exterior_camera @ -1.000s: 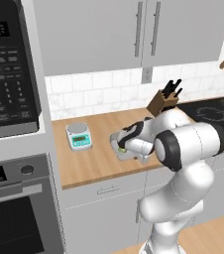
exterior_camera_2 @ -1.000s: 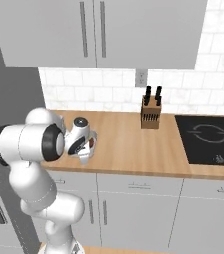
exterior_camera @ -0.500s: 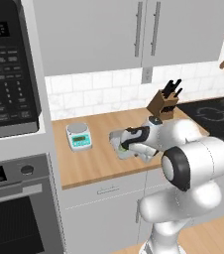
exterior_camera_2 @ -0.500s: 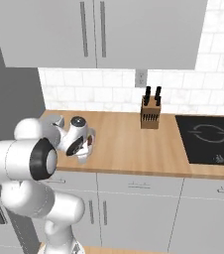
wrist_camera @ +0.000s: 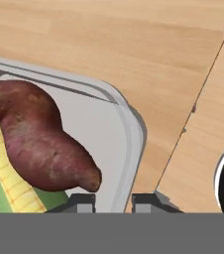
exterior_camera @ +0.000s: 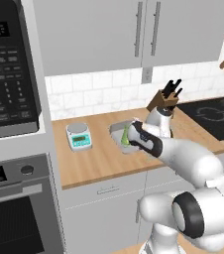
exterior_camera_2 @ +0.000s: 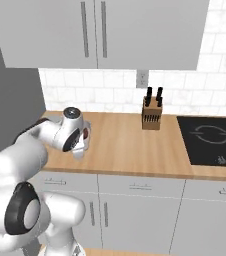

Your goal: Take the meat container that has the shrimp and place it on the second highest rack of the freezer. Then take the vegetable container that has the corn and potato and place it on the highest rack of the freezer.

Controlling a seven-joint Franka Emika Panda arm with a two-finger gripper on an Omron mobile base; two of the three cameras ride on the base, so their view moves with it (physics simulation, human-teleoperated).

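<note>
Second step in hand: I had the gripper (wrist_camera: 114,199) pinched narrow on the vegetable container (wrist_camera: 129,134) rim, beside potato (wrist_camera: 44,139) and corn (wrist_camera: 5,173); lifting toward the freezer's highest rack looked next

microwave (exterior_camera: 7,74) display digits small, partly readable

You see a wooden counter (exterior_camera_2: 130,145) carrying the grey tray (wrist_camera: 126,134), a small kitchen scale (exterior_camera: 78,136), and a knife block (exterior_camera_2: 152,112) by the wall.
</note>
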